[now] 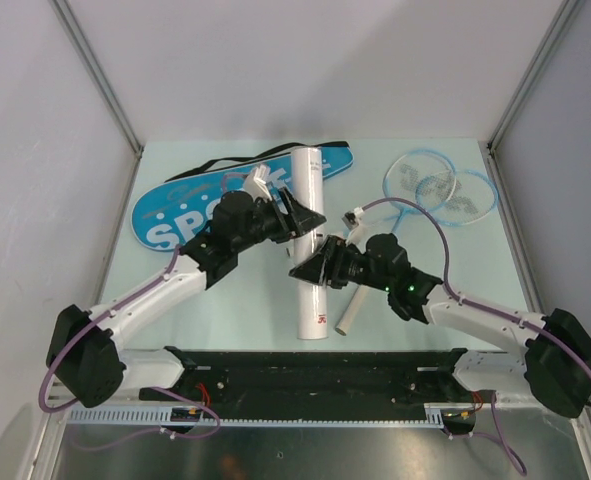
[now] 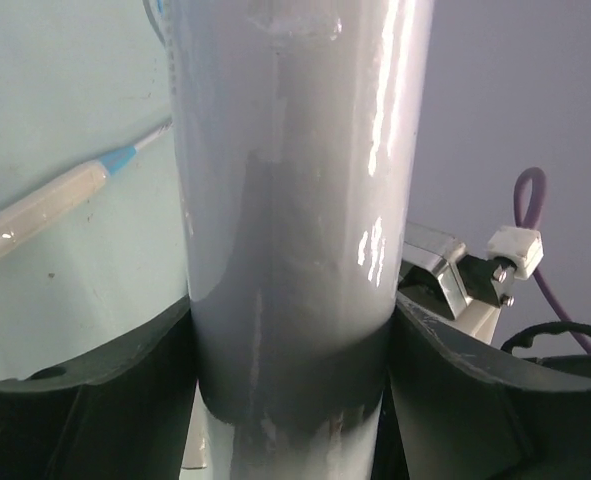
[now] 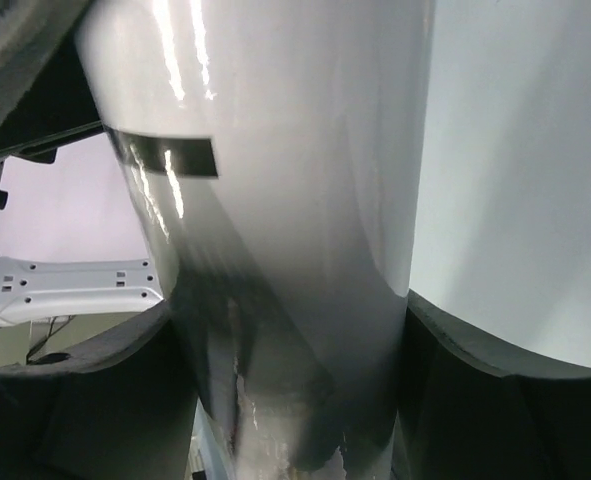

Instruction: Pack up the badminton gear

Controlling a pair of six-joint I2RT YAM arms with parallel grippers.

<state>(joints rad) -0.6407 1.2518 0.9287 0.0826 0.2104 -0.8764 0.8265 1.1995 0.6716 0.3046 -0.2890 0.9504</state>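
Observation:
The long white cardboard tube (image 1: 312, 180) runs near to far down the middle of the table. My left gripper (image 1: 302, 216) is opening around its middle from the left. My right gripper (image 1: 313, 268) is shut on it a little nearer, from the right. The tube fills the left wrist view (image 2: 295, 180) and the right wrist view (image 3: 295, 130), with dark fingers at both its sides. Two light-blue rackets (image 1: 440, 188) lie at the far right, a white handle (image 1: 349, 312) reaching beside the tube. The blue "SPORT" cover (image 1: 190, 208) lies at the far left. No shuttlecocks show.
The cover's black strap (image 1: 237, 160) loops along the far edge. A racket handle (image 2: 45, 212) lies on the table left of the tube in the left wrist view. Grey walls close in the table on the left, the right and the back.

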